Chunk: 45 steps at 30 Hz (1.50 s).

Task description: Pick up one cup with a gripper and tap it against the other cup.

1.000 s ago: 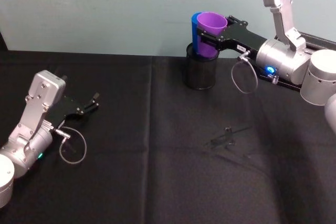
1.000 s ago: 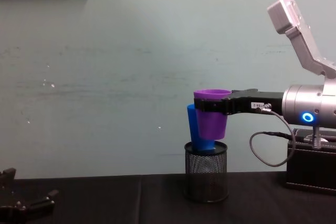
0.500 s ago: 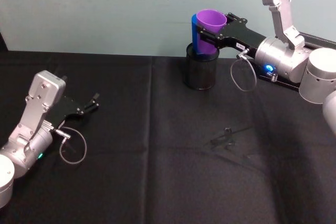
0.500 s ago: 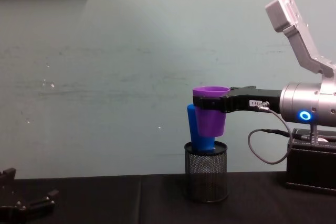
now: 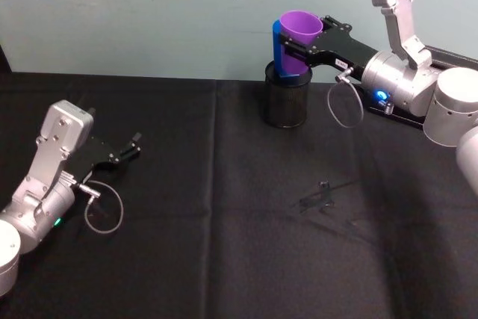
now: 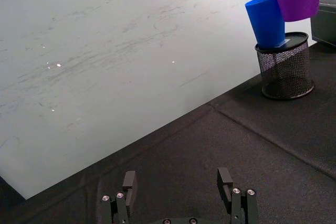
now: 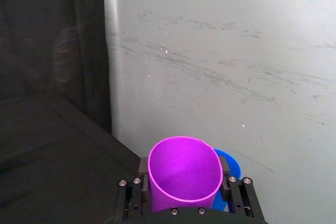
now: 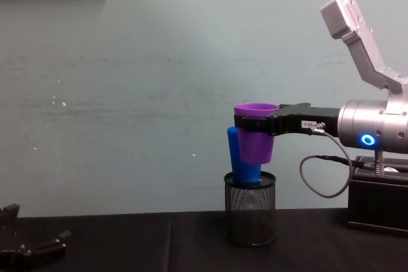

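Note:
My right gripper (image 8: 255,123) is shut on the purple cup (image 8: 255,139), holding it upright in the air at the back of the table. The purple cup (image 5: 298,43) presses against the side of the blue cup (image 5: 278,50), which stands on top of a black wire-mesh holder (image 5: 286,101). The right wrist view looks down into the purple cup (image 7: 184,174), with the blue cup's rim (image 7: 230,163) just behind it and black fingers (image 7: 143,167) on either side. The left wrist view shows the blue cup (image 6: 268,21) standing on top of the holder (image 6: 285,71). My left gripper (image 5: 127,151) rests open at the table's left.
A black cloth (image 5: 224,214) covers the table in front of a pale green wall. A small clear plastic piece (image 5: 320,194) lies right of centre on the cloth. A black box (image 8: 377,203) stands at the back right under the right arm.
My right gripper has carried the purple cup slightly up and to the left, closer against the blue cup. The left arm has not moved.

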{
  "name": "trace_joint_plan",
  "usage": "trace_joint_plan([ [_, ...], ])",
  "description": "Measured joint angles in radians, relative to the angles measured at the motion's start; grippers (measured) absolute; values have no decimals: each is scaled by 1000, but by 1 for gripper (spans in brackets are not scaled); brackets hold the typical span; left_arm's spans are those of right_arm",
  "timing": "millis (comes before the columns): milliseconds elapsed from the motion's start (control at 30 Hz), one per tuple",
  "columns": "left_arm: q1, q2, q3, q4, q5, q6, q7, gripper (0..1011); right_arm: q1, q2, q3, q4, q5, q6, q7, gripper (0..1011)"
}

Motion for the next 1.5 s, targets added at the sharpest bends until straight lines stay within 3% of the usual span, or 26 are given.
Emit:
trace_joint_plan([
  [1100,0,0,0,0,0,0,0,1005,47,-37,29,95,-31,-43,10,741],
  [1500,0,0,0,0,0,0,0,1005,49,-39,34,100,-31,-47,15,741],
])
